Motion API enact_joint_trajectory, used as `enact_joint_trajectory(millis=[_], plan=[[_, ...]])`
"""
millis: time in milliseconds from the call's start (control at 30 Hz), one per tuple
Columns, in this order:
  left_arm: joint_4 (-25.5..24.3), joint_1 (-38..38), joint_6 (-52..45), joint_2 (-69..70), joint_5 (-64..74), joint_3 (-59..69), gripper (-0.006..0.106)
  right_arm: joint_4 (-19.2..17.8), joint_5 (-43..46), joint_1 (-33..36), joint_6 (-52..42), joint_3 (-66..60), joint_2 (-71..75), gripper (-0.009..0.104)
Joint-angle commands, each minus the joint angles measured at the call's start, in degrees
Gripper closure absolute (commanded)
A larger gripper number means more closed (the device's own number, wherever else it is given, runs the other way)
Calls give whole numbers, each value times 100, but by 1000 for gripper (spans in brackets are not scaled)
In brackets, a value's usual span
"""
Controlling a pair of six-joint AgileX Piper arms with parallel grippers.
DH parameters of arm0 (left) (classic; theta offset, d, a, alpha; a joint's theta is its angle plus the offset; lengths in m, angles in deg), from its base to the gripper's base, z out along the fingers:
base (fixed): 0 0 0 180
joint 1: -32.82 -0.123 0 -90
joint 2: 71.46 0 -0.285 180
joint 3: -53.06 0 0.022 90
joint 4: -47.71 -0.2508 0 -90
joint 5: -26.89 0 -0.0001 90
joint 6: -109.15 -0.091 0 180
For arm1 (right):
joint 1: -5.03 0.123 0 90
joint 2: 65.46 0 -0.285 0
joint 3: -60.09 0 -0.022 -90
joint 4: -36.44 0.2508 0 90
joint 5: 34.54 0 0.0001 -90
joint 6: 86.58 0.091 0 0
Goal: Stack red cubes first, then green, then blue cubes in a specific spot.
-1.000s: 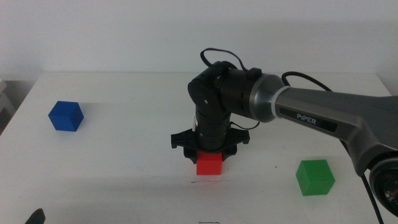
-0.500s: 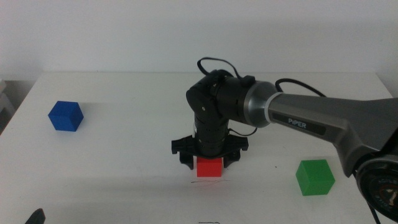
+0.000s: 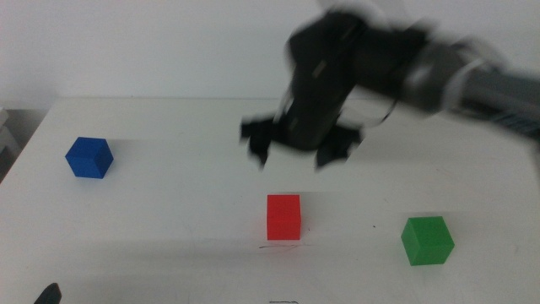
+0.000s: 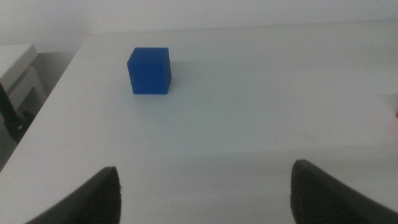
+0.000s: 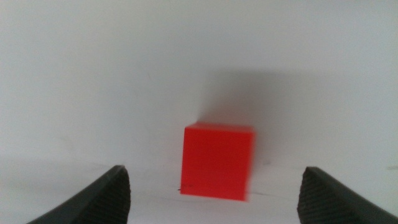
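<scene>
The red cube point(image 3: 283, 217) stands alone on the white table, just behind the thin dark line point(image 3: 281, 247) of the spot. It also shows in the right wrist view point(image 5: 217, 161). My right gripper point(image 3: 295, 153) is open and empty, blurred, raised above and behind the red cube. The green cube point(image 3: 427, 240) sits at the front right. The blue cube point(image 3: 89, 157) sits at the far left and shows in the left wrist view point(image 4: 149, 71). My left gripper point(image 4: 202, 193) is open and empty, low at the front left, well away from the blue cube.
The table's left edge point(image 4: 50, 106) runs near the blue cube. A white wall stands behind the table. A small dark mark point(image 3: 284, 301) lies at the table's front edge.
My right gripper has let go of the red cube and risen up and back from it. The red cube stays on the table by the line.
</scene>
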Motion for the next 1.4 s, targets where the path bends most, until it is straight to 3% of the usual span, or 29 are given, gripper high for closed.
enact_joint_trajectory(millis=[0, 67, 167, 500, 767, 1367], plan=[[43, -6, 51, 150, -448, -2, 7, -273, -288, -175, -230, 300, 793, 1], [43, -6, 51, 150, -448, -2, 7, -273, -665, -387, -574, 302, 1203, 1], [43, -6, 51, 150, -448, -2, 7, 66, -1139, -868, -1285, -47, 1704, 1], [43, -6, 51, 150, -448, -2, 7, 214, 177, -2144, -2409, -2857, 3158, 1], [43, -6, 51, 150, -448, -2, 7, 212, 866, -2231, -2833, -3613, 2753, 1], [43, -6, 51, 150, -448, -2, 7, 309, 975, -2226, -2901, -3626, 1474, 1]])
